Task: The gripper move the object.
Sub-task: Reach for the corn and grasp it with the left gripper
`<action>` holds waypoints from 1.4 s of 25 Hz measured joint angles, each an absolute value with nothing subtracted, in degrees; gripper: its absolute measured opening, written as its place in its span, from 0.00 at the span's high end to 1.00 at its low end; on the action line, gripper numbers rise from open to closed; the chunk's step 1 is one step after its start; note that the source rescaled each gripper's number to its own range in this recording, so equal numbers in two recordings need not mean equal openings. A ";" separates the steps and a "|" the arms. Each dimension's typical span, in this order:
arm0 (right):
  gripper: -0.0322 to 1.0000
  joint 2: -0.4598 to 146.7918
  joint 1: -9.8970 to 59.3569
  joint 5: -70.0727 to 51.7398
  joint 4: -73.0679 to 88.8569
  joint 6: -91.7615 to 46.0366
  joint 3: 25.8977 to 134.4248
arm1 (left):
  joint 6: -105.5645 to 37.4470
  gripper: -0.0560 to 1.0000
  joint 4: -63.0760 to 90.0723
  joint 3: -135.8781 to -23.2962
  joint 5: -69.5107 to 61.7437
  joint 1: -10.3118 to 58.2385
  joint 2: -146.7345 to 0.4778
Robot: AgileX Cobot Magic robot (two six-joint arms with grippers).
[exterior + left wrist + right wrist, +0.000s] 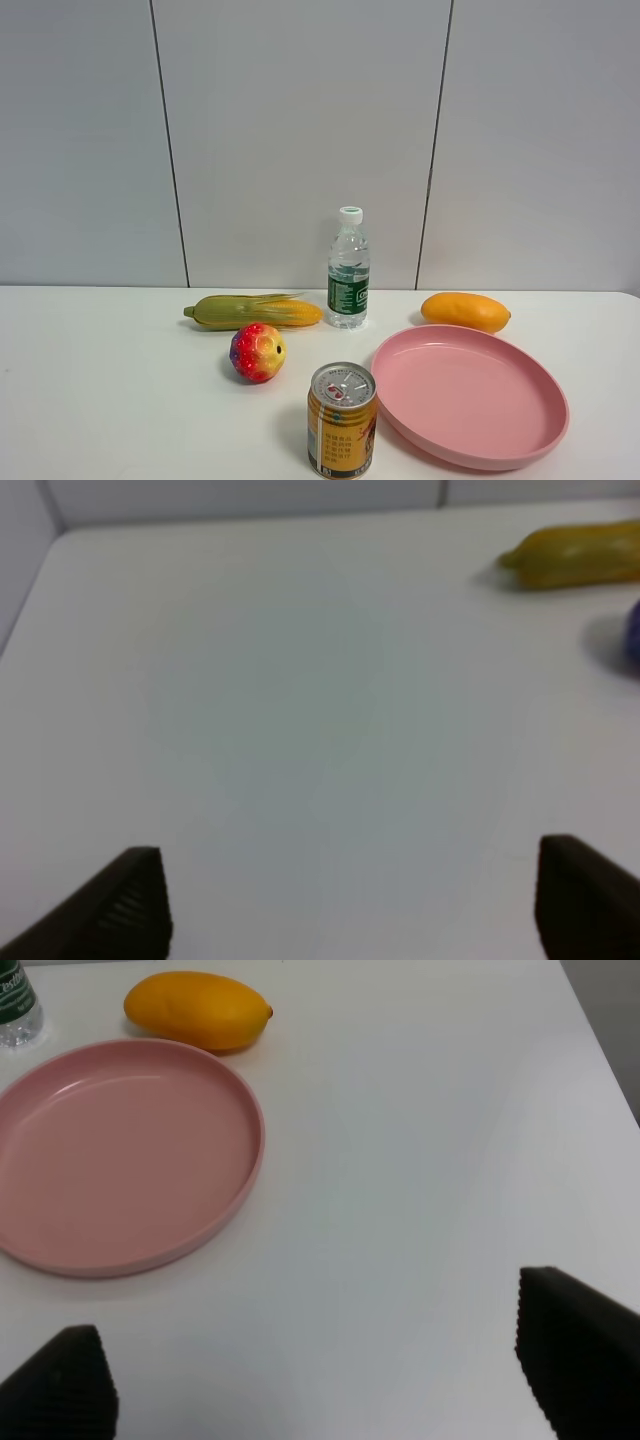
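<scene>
The toy corn cob (254, 311), yellow kernels in a green husk, lies on its side on the white table, left of the water bottle (348, 270). It also shows blurred in the left wrist view (575, 558), far from the fingers. My left gripper (350, 900) is open and empty over bare table. My right gripper (320, 1375) is open and empty over bare table beside the pink plate (190, 1230). Neither gripper shows in the exterior high view.
A red-yellow ball-like fruit (257, 352) lies in front of the corn. A gold drink can (342, 419) stands at the front. A pink plate (545, 420) sits at right, with an orange mango (465, 311) behind it. A grey panelled wall stands behind the table.
</scene>
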State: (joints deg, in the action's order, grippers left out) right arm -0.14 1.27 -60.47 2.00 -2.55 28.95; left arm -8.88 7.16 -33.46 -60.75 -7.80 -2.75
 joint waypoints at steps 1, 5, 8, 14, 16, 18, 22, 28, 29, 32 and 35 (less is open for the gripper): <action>0.00 -0.14 1.27 -60.47 2.00 -2.55 28.95 | -10.39 0.30 8.58 -35.75 -60.58 -7.80 -4.42; 0.00 -0.14 1.27 -60.47 2.00 -2.55 28.95 | -18.80 0.30 14.10 -45.94 -58.31 -7.80 -15.46; 0.00 -0.14 1.27 -60.47 2.00 -2.55 28.95 | -27.20 0.30 20.71 -52.94 -55.64 -7.80 -25.51; 0.00 -0.14 1.27 -60.47 2.00 -2.55 28.95 | -51.75 0.30 39.98 -59.84 -52.85 -7.80 -44.37; 0.00 -0.14 1.27 -60.47 2.00 -2.55 28.95 | -58.08 0.30 45.19 -60.11 -52.13 -7.80 -49.04; 0.00 -0.14 1.27 -60.47 2.00 -2.55 28.95 | -62.89 0.30 48.56 -60.29 -50.89 -7.80 -53.67; 0.00 -0.14 1.27 -60.47 2.00 -2.55 28.95 | -67.73 0.30 51.37 -60.29 -47.86 -7.80 -61.01; 0.00 -0.14 1.27 -60.47 2.00 -2.55 28.95 | -73.59 0.30 56.70 -60.29 -46.16 -5.58 -69.22; 0.00 -0.14 1.27 -60.47 2.00 -2.55 28.95 | -75.25 0.30 57.04 -60.29 -45.28 -4.12 -70.27; 0.00 -0.14 1.27 -60.47 2.00 -2.55 28.95 | -80.12 0.30 57.61 -60.41 -40.90 0.53 -73.33; 0.00 -0.14 1.27 -60.47 2.00 -2.55 28.95 | -83.20 0.30 54.81 -62.48 -35.71 4.10 -77.37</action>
